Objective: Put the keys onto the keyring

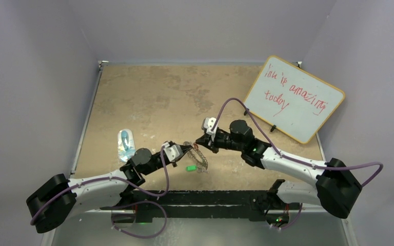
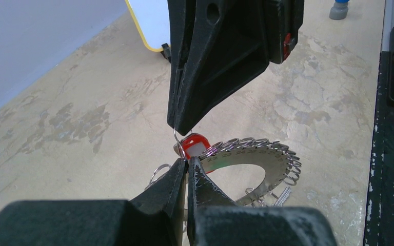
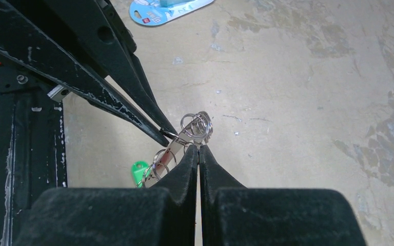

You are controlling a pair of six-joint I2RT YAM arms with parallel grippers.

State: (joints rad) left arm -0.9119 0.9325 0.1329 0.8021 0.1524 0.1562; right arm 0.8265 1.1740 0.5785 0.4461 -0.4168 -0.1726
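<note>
Gripping the rim of the keyring (image 2: pixel 274 156) in the shut jaws of the left gripper (image 2: pixel 187 163), pinching its fringe loops in those of the right gripper (image 3: pixel 199 149). Held tilted, red key (image 2: pixel 195 146) at that rim, green key (image 1: pixel 190 167) lying on the bench (image 1: pixel 149 97) just beside it.

Pale grey-violet walls (image 1: pixel 31 77) are closing in a table (image 1: pixel 149 97) on three sides. Even, soft light is falling on its tan top, which is showing darker mottled patches and wear. A yellow-framed whiteboard (image 1: pixel 295 97) with red handwriting is leaning against the right wall. A black strip (image 1: pixel 210 197) is running along the near edge.
</note>
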